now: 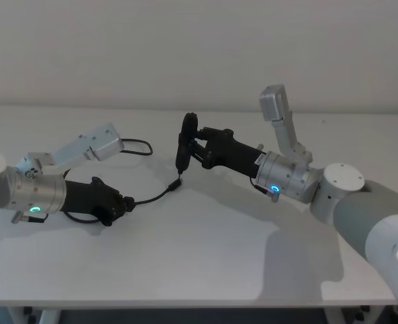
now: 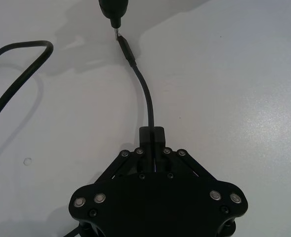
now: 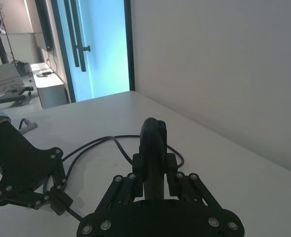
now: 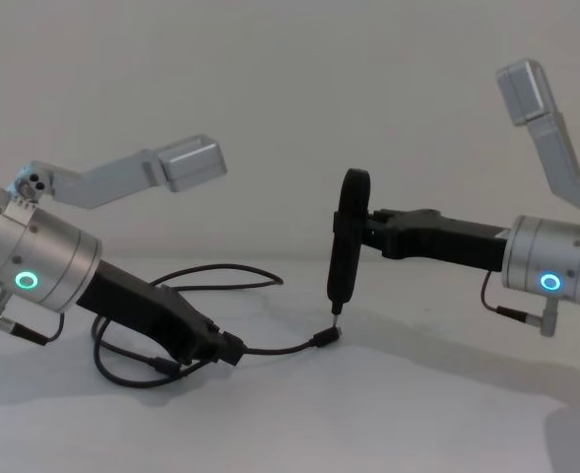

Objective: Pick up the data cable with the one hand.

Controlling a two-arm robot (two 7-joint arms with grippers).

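The data cable (image 1: 155, 196) is a thin black cord on the white table. My left gripper (image 1: 126, 202), blocky and black on a silver wrist with a green ring, is shut on the data cable (image 2: 147, 98) a short way behind one plug (image 2: 126, 47). That plug (image 4: 327, 337) points toward the right arm. The rest of the cord loops back behind the left arm (image 4: 211, 276). My right gripper (image 1: 193, 145) is shut on a slim rounded black tool (image 4: 347, 236). The tool's metal tip (image 4: 336, 310) hangs just above the plug.
The white table (image 1: 205, 250) has bare room in front of both arms and to the right. A plain wall stands behind it. The table's front edge (image 1: 185, 302) runs well in front of the left arm.
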